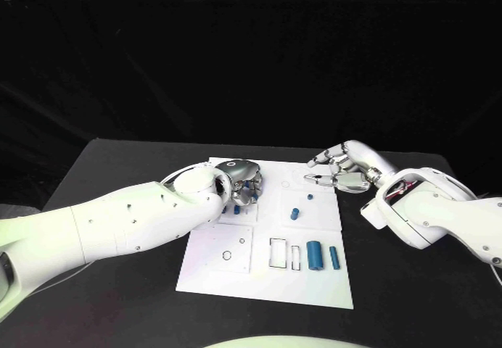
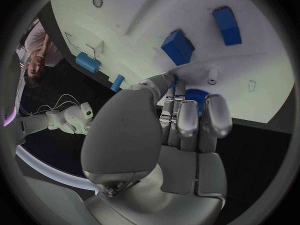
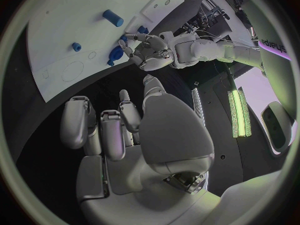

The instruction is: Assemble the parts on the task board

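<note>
The white task board [image 1: 314,283] lies in the middle of the black table. My left hand [image 1: 243,180] is over its far left part, fingers curled down. In the left wrist view the left hand [image 2: 169,130] pinches a round blue part [image 2: 195,96] between its fingers and thumb, close to the board's surface. Two blue blocks [image 2: 178,46] lie just beyond its fingertips. My right hand [image 1: 340,172] hovers at the board's far right edge, fingers loosely bent and apart, with nothing in it. Two blue cylinders [image 1: 314,255] lie side by side at the near right.
A small blue piece [image 1: 295,214] lies mid-board and another [image 1: 310,196] beyond it. Rectangular outlines [image 1: 281,252] and a small ring mark [image 1: 228,255] are on the near half. Bare black table [image 1: 418,304] surrounds the board.
</note>
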Robot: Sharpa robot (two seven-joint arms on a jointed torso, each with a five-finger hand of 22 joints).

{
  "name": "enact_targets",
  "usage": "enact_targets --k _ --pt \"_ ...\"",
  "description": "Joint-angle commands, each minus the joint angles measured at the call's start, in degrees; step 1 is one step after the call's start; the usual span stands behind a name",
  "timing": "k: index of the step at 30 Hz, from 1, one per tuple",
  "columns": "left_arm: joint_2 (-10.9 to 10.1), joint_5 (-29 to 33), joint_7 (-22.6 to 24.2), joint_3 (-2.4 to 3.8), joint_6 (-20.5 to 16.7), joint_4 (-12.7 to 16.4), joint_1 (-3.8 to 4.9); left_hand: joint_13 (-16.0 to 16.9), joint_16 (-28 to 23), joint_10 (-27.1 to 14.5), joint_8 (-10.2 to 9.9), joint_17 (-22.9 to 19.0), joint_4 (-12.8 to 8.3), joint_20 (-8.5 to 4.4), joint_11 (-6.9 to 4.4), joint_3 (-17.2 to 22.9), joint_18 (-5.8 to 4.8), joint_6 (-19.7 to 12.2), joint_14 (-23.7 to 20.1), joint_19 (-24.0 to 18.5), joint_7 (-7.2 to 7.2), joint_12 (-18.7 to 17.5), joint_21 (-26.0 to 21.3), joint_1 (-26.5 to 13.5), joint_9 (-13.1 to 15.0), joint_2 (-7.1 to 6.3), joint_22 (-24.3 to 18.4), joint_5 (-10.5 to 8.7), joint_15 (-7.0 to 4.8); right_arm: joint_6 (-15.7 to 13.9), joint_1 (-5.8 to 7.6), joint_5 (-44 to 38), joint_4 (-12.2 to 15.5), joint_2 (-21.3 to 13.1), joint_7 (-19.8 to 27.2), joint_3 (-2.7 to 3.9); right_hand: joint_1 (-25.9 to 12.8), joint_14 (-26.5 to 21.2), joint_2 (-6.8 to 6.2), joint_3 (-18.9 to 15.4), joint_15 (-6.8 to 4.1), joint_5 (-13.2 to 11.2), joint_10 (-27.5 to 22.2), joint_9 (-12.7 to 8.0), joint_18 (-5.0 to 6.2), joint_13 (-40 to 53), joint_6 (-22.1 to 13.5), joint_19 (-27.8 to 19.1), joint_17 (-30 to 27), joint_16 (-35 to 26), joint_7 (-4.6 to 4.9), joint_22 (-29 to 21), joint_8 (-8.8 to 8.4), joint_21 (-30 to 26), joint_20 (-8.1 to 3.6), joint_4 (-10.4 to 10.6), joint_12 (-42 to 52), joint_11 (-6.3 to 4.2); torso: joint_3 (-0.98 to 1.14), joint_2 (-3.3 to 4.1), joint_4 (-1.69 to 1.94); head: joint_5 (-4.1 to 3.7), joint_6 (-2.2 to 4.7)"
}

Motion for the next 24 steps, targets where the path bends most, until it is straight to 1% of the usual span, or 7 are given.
enact_targets --k 1,10,13,17,18,21,24 --pt "0.03 1.0 0.43 -0.08 -0.52 0.12 -0.21 -0.01 0.26 0.47 -0.19 0.05 -0.34 0.03 -0.09 0.09 -1.02 0.52 0.3 0.38 0.12 -0.36 0.21 -0.16 0.02 0.58 0.58 -0.19 -0.04 0.43 -0.04 -0.38 0.06 0.03 0.49 0.0 -0.23 3.27 0.29 -0.35 -0.47 0.36 -0.23 -0.05 0.57 0.1 -0.15 -0.32 4.04 -0.24 -0.2 3.22 0.35 -0.2 -0.01 -0.06 -0.17 -0.09 -0.02 -0.05 0.0 0.0 0.08" --pt "-1.1 2.06 0.46 0.45 -2.75 1.39 -0.21 -0.09 0.33 0.76 -0.53 -0.02 -0.82 -0.09 -0.02 0.23 -1.1 0.6 0.41 0.65 0.25 -1.01 0.51 -0.12 -0.15 0.4 0.9 -0.11 -0.04 0.38 -0.04 -0.38 -0.09 0.04 0.53 0.0 -0.23 3.27 0.29 -0.35 -0.47 0.36 -0.23 -0.05 0.57 0.1 -0.15 -0.32 4.04 -0.24 -0.2 3.22 0.35 -0.2 -0.01 -0.06 -0.17 -0.09 -0.03 -0.08 0.08 -0.08 0.44" --pt "-1.8 2.58 0.47 0.93 -3.42 2.27 -0.2 -0.11 0.31 0.8 -0.62 -0.08 -0.9 -0.1 0.02 0.26 -1.11 0.61 0.41 0.68 0.31 -1.17 0.55 -0.16 -0.19 0.3 0.95 -0.08 -0.02 0.37 -0.04 -0.38 -0.15 0.03 0.53 0.0 -0.23 3.27 0.29 -0.35 -0.47 0.36 -0.23 -0.05 0.57 0.1 -0.15 -0.32 4.04 -0.24 -0.2 3.22 0.35 -0.2 -0.01 -0.06 -0.17 -0.09 -0.04 -0.08 0.09 -0.03 0.55" --pt "-3.04 3.54 0.44 1.73 -3.97 3.98 -0.2 -0.12 0.35 0.86 -0.68 -0.04 -0.94 -0.11 0.04 0.27 -1.15 0.62 0.44 0.82 0.35 -1.28 0.68 -0.22 -0.22 0.24 1.09 -0.09 -0.01 0.37 -0.04 -0.38 -0.25 0.06 0.56 0.0 -0.23 3.27 0.29 -0.35 -0.47 0.36 -0.23 -0.05 0.57 0.1 -0.15 -0.32 4.04 -0.24 -0.2 3.22 0.35 -0.2 -0.01 -0.06 -0.17 -0.09 -0.05 -0.07 0.06 0.1 0.64" --pt "-3.53 3.84 0.39 2.0 -4.08 4.61 -0.2 -0.12 0.36 0.89 -0.69 -0.05 -0.95 -0.11 0.04 0.28 -1.16 0.64 0.45 0.83 0.35 -1.31 0.69 -0.23 -0.23 0.23 1.1 -0.09 -0.01 0.37 -0.04 -0.38 -0.28 0.06 0.57 0.0 -0.23 3.27 0.29 -0.35 -0.47 0.36 -0.23 -0.05 0.57 0.1 -0.15 -0.32 4.04 -0.24 -0.2 3.22 0.35 -0.2 -0.01 -0.06 -0.17 -0.09 -0.06 -0.08 0.08 0.12 0.66" --pt "-4.79 4.45 0.18 2.52 -4.1 5.99 -0.19 -0.11 0.36 0.94 -0.71 -0.05 -0.97 -0.11 0.04 0.29 -1.17 0.67 0.47 0.88 0.36 -1.34 0.74 -0.25 -0.24 0.21 1.15 -0.09 0.0 0.39 -0.04 -0.38 -0.33 0.05 0.58 0.0 -0.23 3.27 0.29 -0.35 -0.47 0.36 -0.23 -0.05 0.57 0.1 -0.15 -0.32 4.04 -0.24 -0.2 3.22 0.35 -0.2 -0.01 -0.06 -0.17 -0.09 -0.06 -0.09 0.11 0.12 0.65" --pt "-6.43 5.02 -0.14 2.9 -3.58 7.3 -0.17 -0.11 0.35 1.09 -0.75 -0.12 -1.01 -0.12 0.04 0.3 -1.2 0.77 0.49 0.99 0.36 -1.45 0.84 -0.33 -0.26 0.15 1.26 -0.13 0.0 0.41 -0.05 -0.38 -0.36 0.01 0.58 0.0 -0.23 3.27 0.29 -0.35 -0.47 0.36 -0.23 -0.05 0.57 0.1 -0.15 -0.32 4.04 -0.24 -0.2 3.22 0.35 -0.2 -0.01 -0.06 -0.17 -0.09 -0.04 -0.11 0.11 0.17 0.62"
